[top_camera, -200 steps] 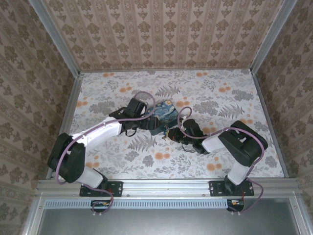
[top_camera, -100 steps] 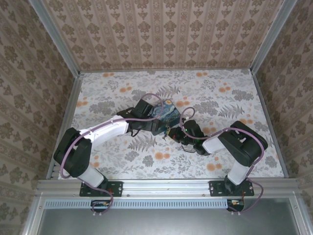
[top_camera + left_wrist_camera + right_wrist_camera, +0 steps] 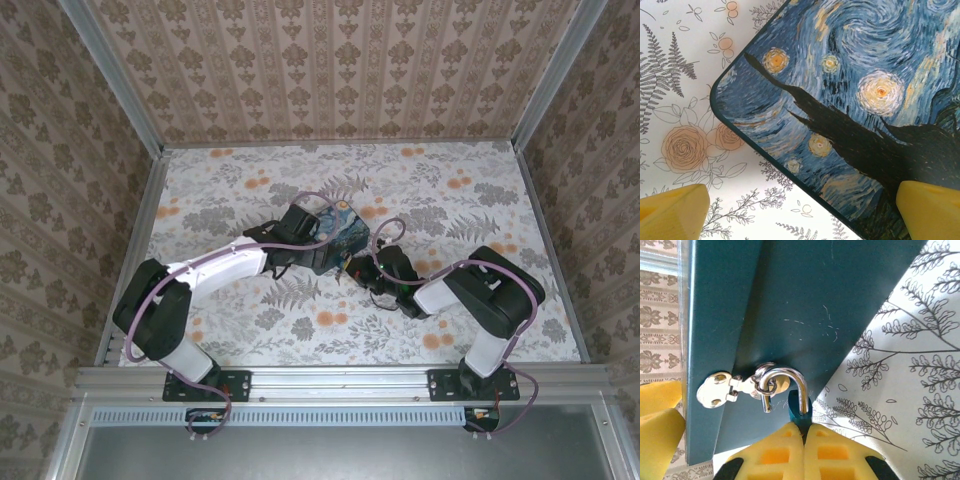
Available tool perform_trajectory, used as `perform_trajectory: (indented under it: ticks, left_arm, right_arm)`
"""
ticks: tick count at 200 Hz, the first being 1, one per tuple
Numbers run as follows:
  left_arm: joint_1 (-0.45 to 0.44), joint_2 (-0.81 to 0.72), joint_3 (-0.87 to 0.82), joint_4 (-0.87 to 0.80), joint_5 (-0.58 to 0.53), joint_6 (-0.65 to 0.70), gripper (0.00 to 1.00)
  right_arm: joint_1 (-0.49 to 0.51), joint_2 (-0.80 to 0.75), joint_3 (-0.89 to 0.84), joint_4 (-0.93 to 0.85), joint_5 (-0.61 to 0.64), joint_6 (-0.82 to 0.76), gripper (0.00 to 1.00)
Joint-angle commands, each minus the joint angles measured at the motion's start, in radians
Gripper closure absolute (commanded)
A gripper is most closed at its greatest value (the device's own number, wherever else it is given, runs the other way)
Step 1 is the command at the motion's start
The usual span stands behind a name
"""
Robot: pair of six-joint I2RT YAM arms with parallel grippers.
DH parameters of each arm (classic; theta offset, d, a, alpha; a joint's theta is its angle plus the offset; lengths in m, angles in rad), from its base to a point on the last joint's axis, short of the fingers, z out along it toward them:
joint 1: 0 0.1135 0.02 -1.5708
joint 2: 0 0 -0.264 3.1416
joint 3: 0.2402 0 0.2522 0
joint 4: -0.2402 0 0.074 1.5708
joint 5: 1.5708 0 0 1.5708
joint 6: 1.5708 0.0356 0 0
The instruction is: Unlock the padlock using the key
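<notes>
Padlock (image 3: 796,412) hangs by shackle (image 3: 790,372) from hasp (image 3: 735,387), at 5 o'clock of box (image 3: 345,230). Right hand (image 3: 803,440) is pinched on its body, presumably steadying it. Left hand (image 3: 802,212) is spread wide astride the box corner, likely as a brace.

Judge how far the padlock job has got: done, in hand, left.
Done, it seems: the padlock has one shackle end free. In hand: the right hand is shut on the padlock; the open left hand straddles the painted box edge. Left: unhooking the shackle from the hasp.
</notes>
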Motion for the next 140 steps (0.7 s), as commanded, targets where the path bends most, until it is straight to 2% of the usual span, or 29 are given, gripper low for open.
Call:
perform_trajectory:
  ticks: [1,76,140]
  left_arm:
    - [-0.01,0.052,-0.021,-0.071,-0.028,0.029,0.0]
    - [-0.015,0.073,-0.041,-0.058,-0.026,0.025,0.0]
    - [-0.016,0.094,-0.042,-0.052,-0.023,0.022,0.0]
  right_arm:
    - [-0.011,0.022,-0.011,0.059,0.059,0.043,1.0]
    - [-0.046,0.032,0.012,0.052,0.078,0.066,1.0]
    - [-0.097,-0.017,0.06,-0.075,0.071,0.035,1.0]
